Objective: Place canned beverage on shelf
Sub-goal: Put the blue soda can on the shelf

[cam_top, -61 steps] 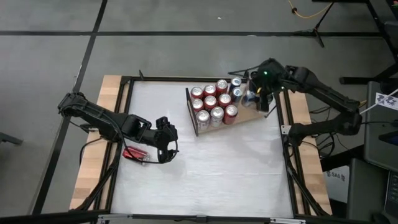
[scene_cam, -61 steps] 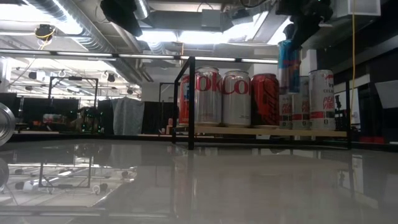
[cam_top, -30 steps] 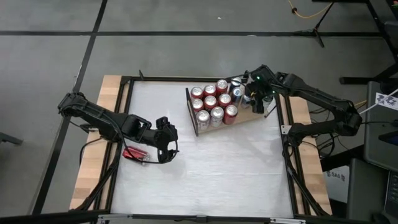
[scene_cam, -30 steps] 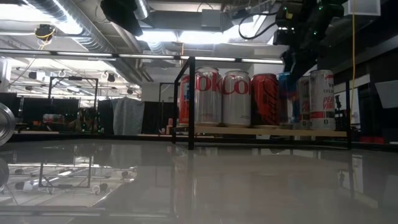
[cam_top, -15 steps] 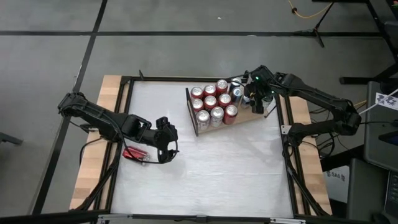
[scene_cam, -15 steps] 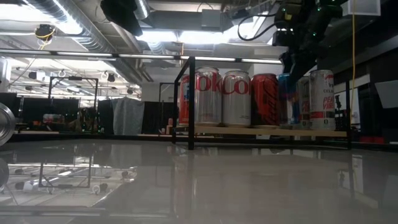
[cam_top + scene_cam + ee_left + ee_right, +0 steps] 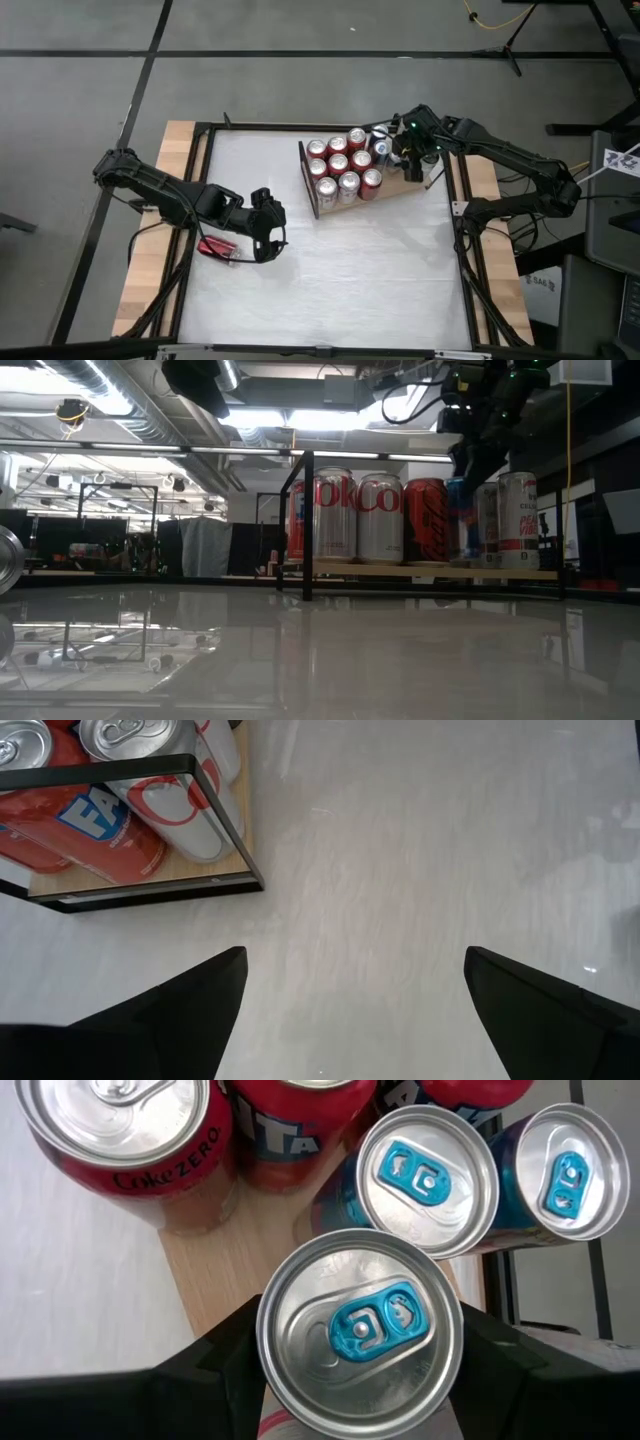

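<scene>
Can (image 7: pixel 358 1326), pinched between the right fingers (image 7: pixel 235 1355), stands on the shelf (image 7: pixel 398 184) upper right, close beside neighbouring cans (image 7: pixel 428 1180); releasing crookedly could knock them. Left fingers (image 7: pixel 160 1020) spread, idle over the counter (image 7: pixel 340 270).

Red can (image 7: pixel 120 1140) at the shelf's edge: "Coke ZERO" along its rim
Silver cans (image 7: pixel 333 515) on the shelf: large red "Co" and "ok" script, cut off
Red can (image 7: pixel 90 830) behind the rail: white "FA" on blue
White can (image 7: pixel 517 520): small red lettering, too small to read
</scene>
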`<action>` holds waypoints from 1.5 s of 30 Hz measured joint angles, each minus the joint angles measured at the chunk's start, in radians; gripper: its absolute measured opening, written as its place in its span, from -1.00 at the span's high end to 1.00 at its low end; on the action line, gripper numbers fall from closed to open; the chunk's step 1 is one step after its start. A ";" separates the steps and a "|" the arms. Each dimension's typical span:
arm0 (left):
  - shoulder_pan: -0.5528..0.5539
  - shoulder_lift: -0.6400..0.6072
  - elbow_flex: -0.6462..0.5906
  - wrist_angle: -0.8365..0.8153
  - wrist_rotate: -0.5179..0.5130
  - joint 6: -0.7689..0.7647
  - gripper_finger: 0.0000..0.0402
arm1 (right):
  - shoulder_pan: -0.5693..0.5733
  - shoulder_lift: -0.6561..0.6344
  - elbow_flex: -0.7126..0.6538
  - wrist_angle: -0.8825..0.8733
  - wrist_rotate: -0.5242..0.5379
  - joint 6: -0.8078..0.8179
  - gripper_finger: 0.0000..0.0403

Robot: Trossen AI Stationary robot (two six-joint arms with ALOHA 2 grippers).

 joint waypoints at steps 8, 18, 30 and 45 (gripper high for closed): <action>0.000 0.000 0.000 0.000 0.000 0.000 -0.81 | -0.001 0.000 0.000 0.007 0.013 -0.014 -0.12; 0.000 0.000 0.000 0.000 0.000 -0.001 -0.81 | -0.001 0.000 0.000 0.004 0.017 -0.021 -0.12; 0.000 0.000 0.000 0.000 0.000 -0.003 -0.81 | -0.002 0.000 0.000 0.004 0.000 -0.021 -0.12; 0.000 0.000 0.000 0.000 0.000 -0.003 -0.81 | -0.002 0.000 0.000 0.003 0.048 -0.018 -0.12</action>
